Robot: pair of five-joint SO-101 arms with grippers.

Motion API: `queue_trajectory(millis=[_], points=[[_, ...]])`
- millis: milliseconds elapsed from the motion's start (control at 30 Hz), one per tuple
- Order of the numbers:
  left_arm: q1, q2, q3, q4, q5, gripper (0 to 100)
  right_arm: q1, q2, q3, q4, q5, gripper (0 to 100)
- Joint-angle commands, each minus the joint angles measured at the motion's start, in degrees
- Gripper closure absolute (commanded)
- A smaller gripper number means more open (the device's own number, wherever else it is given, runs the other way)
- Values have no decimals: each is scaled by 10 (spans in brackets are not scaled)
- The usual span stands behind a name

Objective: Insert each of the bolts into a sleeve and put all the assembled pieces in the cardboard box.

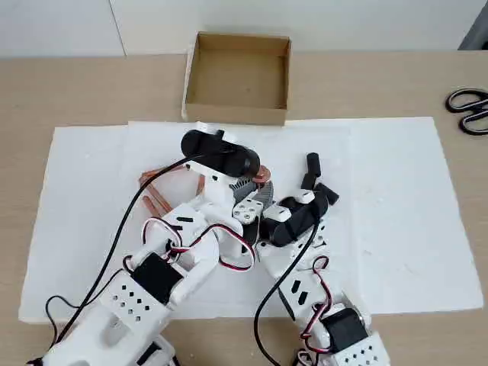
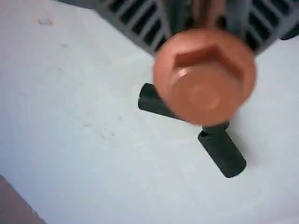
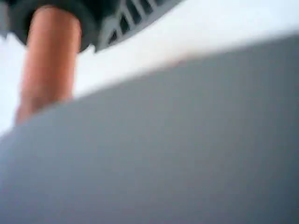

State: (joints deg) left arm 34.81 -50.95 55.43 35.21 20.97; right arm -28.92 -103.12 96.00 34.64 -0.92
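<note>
My left gripper (image 1: pixel 255 180) is shut on a copper bolt (image 1: pixel 264 177) above the middle of the white sheet. In the left wrist view the bolt's hex head (image 2: pixel 204 77) faces the camera, and the ribbed grey fingers (image 2: pixel 135 18) hold it from behind. Three black sleeves (image 2: pixel 222 151) lie on the sheet beneath it. The right gripper (image 1: pixel 309 200) sits close beside the left one, by three black sleeves (image 1: pixel 313 162). In the right wrist view, the copper shaft (image 3: pixel 46 60) runs into a dark collar, and a blurred grey mass covers the rest. Loose copper bolts (image 1: pixel 155 192) lie on the left.
The open cardboard box (image 1: pixel 236 114) stands at the far edge of the white sheet (image 1: pixel 396 213), just behind the arms. Scissors (image 1: pixel 469 109) lie on the wooden table at the far right. The far right of the sheet is bare.
</note>
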Motion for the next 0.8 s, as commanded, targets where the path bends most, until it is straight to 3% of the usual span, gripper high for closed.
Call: queue_trajectory(millis=[0,333,767], points=[[4,-4,-14,18,-3,995,1,-8,3,-15,-5,994],[2,-2,-15,26,-4,995,1,-8,3,-15,-4,994],[2,105,-58,25,-14,995,0,-8,2,-15,-4,994]])
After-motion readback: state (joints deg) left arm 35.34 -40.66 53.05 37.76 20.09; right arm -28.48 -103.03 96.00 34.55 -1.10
